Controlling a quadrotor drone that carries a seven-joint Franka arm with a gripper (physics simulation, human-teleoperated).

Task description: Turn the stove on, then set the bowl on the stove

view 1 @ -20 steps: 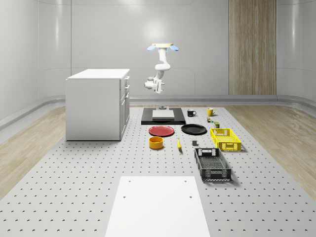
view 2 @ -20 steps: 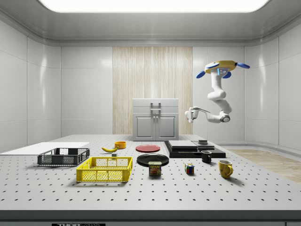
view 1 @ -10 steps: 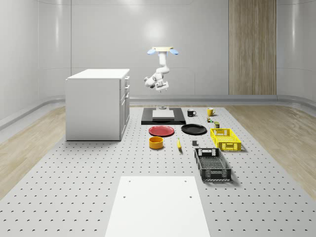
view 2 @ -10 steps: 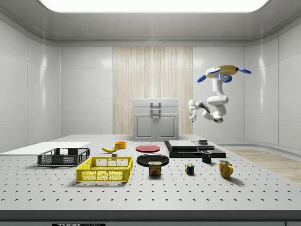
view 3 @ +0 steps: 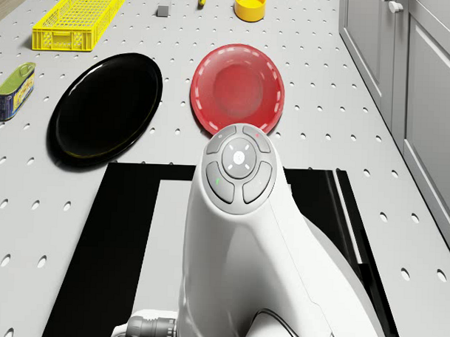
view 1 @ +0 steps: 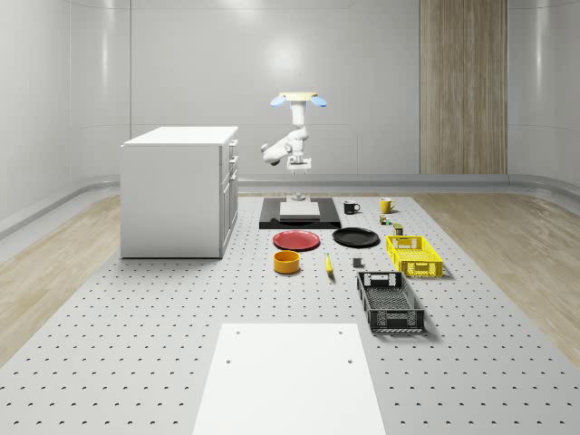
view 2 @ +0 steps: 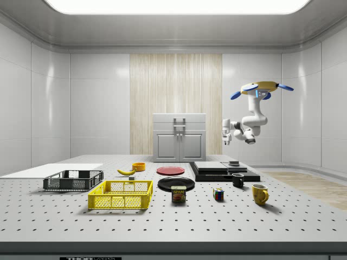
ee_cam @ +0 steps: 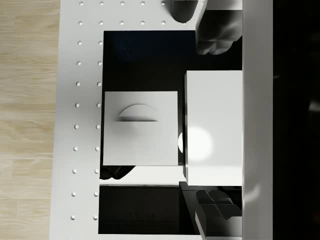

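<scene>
The stove [view 1: 299, 214] is a black slab with a white plate, at the table's far end. Its grey switch block [ee_cam: 140, 127] with a half-round knob lies below my gripper in the wrist view, beside the white plate [ee_cam: 214, 125]. The drone [view 1: 296, 98] hovers above the stove's far end [view 2: 223, 170]. My gripper [view 1: 296, 166] hangs from the folded arm well above the stove [view 3: 119, 239], pointing down, open and empty [ee_cam: 215, 125]. The yellow bowl [view 1: 287, 262] stands on the table in front of the red plate [view 1: 297, 239], far from the gripper [view 2: 226, 140].
A white cabinet [view 1: 178, 190] stands at the whole-scene view's left of the stove. A black plate [view 1: 355, 237], banana [view 1: 328, 264], yellow basket [view 1: 413, 255], black basket [view 1: 390, 302], two mugs [view 1: 352, 207] and a can [view 3: 13, 91] lie on the table.
The drone has sunk a little and shifted toward the side view's right. The arm has folded up, swinging the gripper from sideways to pointing down over the stove.
</scene>
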